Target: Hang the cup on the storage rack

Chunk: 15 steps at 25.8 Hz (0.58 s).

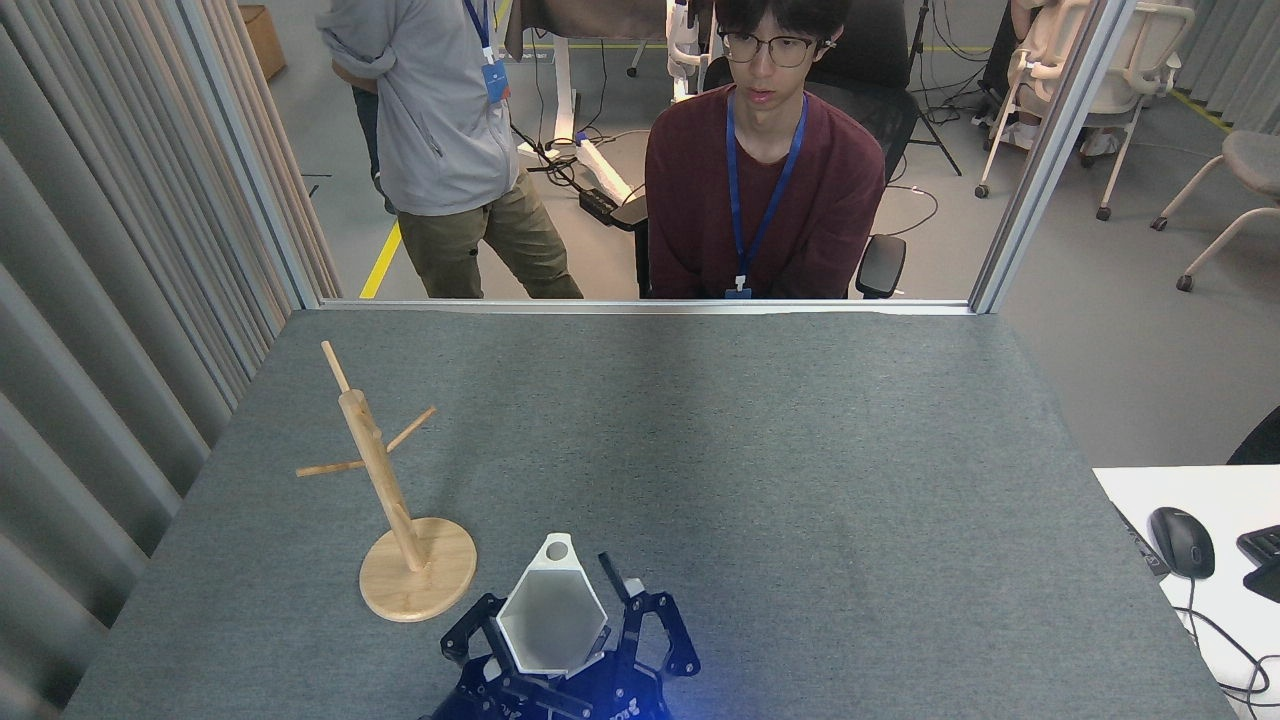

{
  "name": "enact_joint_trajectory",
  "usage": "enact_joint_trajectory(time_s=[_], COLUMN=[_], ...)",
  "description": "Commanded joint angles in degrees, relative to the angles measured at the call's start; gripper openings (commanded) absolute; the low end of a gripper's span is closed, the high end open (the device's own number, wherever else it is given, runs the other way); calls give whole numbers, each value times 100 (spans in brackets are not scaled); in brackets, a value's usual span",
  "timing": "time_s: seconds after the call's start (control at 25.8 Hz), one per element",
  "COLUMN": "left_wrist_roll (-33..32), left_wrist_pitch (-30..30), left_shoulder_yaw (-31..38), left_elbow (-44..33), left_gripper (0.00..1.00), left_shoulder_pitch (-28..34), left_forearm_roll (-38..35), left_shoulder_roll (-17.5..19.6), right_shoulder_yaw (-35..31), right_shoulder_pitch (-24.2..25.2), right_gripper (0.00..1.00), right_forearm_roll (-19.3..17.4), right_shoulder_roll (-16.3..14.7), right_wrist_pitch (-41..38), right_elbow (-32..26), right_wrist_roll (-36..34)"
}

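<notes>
- A dark claw (555, 655) at the near edge of the tabletop (760, 480) has its fingers closed around the white cup (551, 618); which arm it belongs to cannot be told.
- The cup's hexagonal mouth faces up, its pierced tab handle pointing away.
- The storage rack (392, 510) stands just left of the cup, apart from it, pegs bare.
- Beyond the tabletop's far edge sits a person (765, 190).

Even overhead light, soft shadows, sharp focus, blue glow bottom centre, perhaps slight edge distortion
</notes>
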Motion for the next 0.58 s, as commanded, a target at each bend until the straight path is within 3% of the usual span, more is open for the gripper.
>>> enact_joint_trajectory(time_s=[0.0, 0.04, 0.12, 0.19, 0.27, 0.31, 0.43, 0.54], left_wrist_roll=[12, 20, 20, 55, 73, 73, 82, 126], left_wrist_pitch=[168, 230, 273, 309, 458, 493, 449, 449], left_shoulder_yaw=[-66, -84, -66, -5, 189, 382, 1050, 1709], left_elbow=[16, 8, -10, -36, -72, -115, -397, -625], left_gripper=[30, 30, 30, 30, 30, 30, 30, 30], left_shoulder_pitch=[42, 60, 112, 200, 244, 244, 367, 508], left_forearm_roll=[-56, -56, -56, -38, -12, 6, 146, 384], left_shoulder_roll=[1, 19, 28, 45, 72, 81, 98, 186], right_shoulder_yaw=[-456, -903, -1607, -1932, -1967, -2003, -2398, -2723], right_shoulder_pitch=[-674, -903, -1061, -903, -253, 46, 618, 873], right_gripper=[100, 100, 100, 100, 100, 100, 100, 100], right_forearm_roll=[-915, -1442, -1899, -1697, -1539, -1539, -1565, -1592], right_shoulder_roll=[130, 148, 121, -169, -828, -960, -960, -951], right_wrist_pitch=[789, 1070, 1026, 648, 271, 218, 174, 112], right_elbow=[-119, -31, 286, 479, 453, 391, 260, 277], right_wrist_roll=[242, 426, 708, 778, 769, 725, 365, 268])
